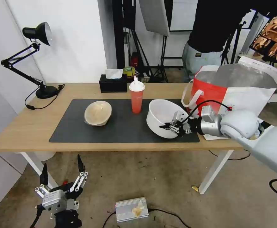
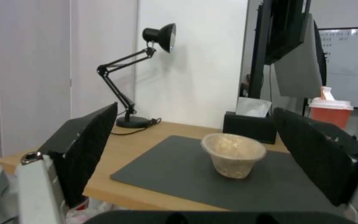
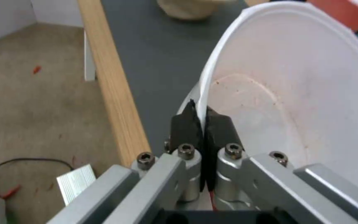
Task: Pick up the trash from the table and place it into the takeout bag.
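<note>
My right gripper (image 1: 165,127) (image 3: 204,115) is shut on the near rim of the white plastic bowl (image 1: 161,117) (image 3: 295,81), which tilts on its side at the right end of the dark mat (image 1: 122,123). Faint red smears mark the bowl's inside. The red drink cup (image 1: 136,96) with its white dome lid stands at the mat's middle. The beige pulp bowl (image 1: 97,113) (image 2: 233,154) sits on the mat's left part. The takeout bag (image 1: 236,85) stands open at the table's (image 1: 24,129) right end, foil lining showing. My left gripper (image 1: 62,175) (image 2: 195,155) hangs open in front of the table's front left.
A black desk lamp (image 1: 34,60) (image 2: 137,77) stands at the table's back left, its cable trailing on the wood. A black tissue box (image 1: 113,83) (image 2: 250,126) sits at the back edge. A person stands behind the bag. A silver box (image 1: 131,209) and cables lie on the floor.
</note>
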Tool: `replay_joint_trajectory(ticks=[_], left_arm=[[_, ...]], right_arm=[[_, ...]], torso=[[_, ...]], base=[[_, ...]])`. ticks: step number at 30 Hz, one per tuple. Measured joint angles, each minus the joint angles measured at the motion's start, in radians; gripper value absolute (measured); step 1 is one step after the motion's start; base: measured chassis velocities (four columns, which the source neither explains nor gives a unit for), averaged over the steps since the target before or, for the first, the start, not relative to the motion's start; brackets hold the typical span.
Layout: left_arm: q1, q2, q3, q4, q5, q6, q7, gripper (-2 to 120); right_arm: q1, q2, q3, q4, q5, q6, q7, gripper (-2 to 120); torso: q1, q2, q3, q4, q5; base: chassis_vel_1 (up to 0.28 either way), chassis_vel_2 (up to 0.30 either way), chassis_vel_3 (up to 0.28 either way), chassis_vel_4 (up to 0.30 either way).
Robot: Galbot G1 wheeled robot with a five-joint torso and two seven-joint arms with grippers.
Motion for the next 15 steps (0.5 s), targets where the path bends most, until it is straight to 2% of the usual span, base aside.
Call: replay_joint_trajectory(ticks=[9,15], left_arm=[[0.001,-0.004,0.001,-0.001,0.002,-0.004,-0.002,100],[-0.001,-0.005,0.003,0.002,0.002,-0.006,-0.003,100]], right_arm=[[0.028,-0.015,0.029,0.042,0.063,-0.001,0.008,0],[0.102,-0.025,0.039,0.06,0.138,-0.005,0.027,0]], torso=[[0.0,0.0,0.0,-0.0001,0.0],[0.0,0.0,0.0,-0.0001,0.0]], base=[[0.0,0.0,0.0,0.0],[0.0,0.0,0.0,0.0]])
